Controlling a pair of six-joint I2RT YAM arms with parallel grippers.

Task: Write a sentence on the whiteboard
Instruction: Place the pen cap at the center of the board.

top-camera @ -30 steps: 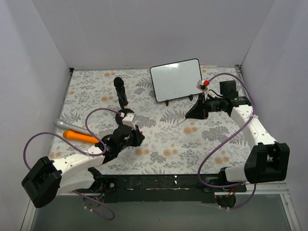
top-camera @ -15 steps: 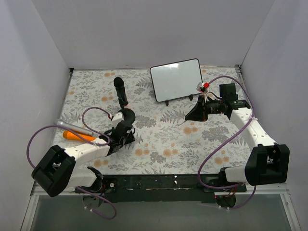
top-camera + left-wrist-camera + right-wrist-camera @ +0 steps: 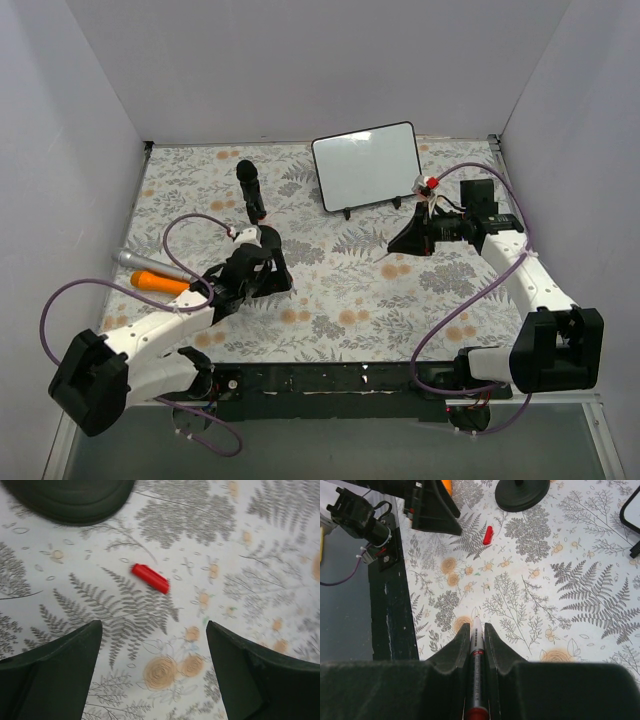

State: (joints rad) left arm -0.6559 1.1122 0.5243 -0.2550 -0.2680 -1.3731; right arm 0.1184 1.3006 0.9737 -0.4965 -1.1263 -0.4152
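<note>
two grippers flank one whiteboard. the left gripper (image 3: 153, 624) hangs empty over the worktop (image 3: 340, 290), fingers spread wide, with a small red cap (image 3: 150, 578) lying just ahead of it. the whiteboard (image 3: 367, 165) stands propped well beyond and right of that gripper, and near the right gripper (image 3: 473, 627), apart from it. the right gripper is pinching a marker (image 3: 476, 670), tip pointing out past its fingers.

Counter (image 3: 350, 300) under left end effector (image 3: 272, 272) & right end effector (image 3: 396, 243): pale cloth w/ grey fern + orange flower print. Plain white back wall (image 3: 300, 70) ahead of both, side walls (image 3: 70, 150) outboard. Black rail (image 3: 330, 378) at near edge. Light even.
</note>
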